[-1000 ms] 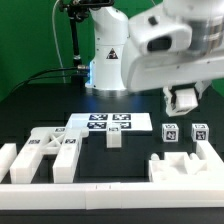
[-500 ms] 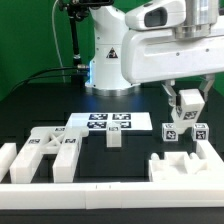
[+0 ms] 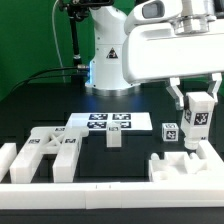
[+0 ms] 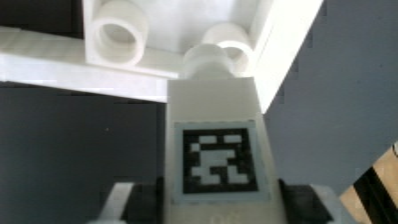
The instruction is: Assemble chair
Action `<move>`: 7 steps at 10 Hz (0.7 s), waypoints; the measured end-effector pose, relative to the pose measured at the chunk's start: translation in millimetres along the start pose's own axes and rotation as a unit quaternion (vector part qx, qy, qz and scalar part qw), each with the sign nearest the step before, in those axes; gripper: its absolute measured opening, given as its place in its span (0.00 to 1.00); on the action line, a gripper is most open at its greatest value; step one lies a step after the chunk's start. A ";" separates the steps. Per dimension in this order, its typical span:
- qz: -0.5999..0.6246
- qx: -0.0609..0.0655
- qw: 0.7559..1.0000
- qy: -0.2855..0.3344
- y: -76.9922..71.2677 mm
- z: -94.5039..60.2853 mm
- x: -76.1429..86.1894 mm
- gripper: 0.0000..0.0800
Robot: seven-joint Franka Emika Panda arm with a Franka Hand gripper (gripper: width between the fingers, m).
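My gripper is at the exterior view's right, shut on an upright white bar with a tag on its face. In the wrist view the gripper has that tagged bar between its two dark fingers. The bar is clear of the table. A short tagged block stands just left of it. A notched white slab lies in front of both; its round sockets show in the wrist view. A small white cube stands mid-table. A joined set of white bars lies at the left.
The marker board lies flat behind the cube. A long plain white rail runs along the front edge, with white corner blocks at the left and right. The robot's base stands at the back.
My gripper has moved a little to the exterior view's right, carrying the tagged bar.
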State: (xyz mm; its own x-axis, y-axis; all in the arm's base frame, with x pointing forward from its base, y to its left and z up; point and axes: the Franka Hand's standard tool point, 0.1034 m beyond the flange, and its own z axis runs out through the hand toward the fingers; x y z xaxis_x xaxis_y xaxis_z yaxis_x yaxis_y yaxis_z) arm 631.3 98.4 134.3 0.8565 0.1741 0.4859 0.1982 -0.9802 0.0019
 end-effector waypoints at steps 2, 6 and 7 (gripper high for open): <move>0.000 0.000 1.000 -0.004 -0.6 3.1 -4.7 0.36; 0.000 0.003 1.000 -0.001 -5.0 29.2 -1.3 0.36; -0.001 0.004 1.000 -0.003 -6.9 32.6 -3.2 0.36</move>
State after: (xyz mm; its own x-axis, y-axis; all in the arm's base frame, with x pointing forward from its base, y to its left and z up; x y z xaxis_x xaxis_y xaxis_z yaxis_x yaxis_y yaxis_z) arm 642.8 107.7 104.2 0.8590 0.1760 0.4807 0.2031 -0.9791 -0.0045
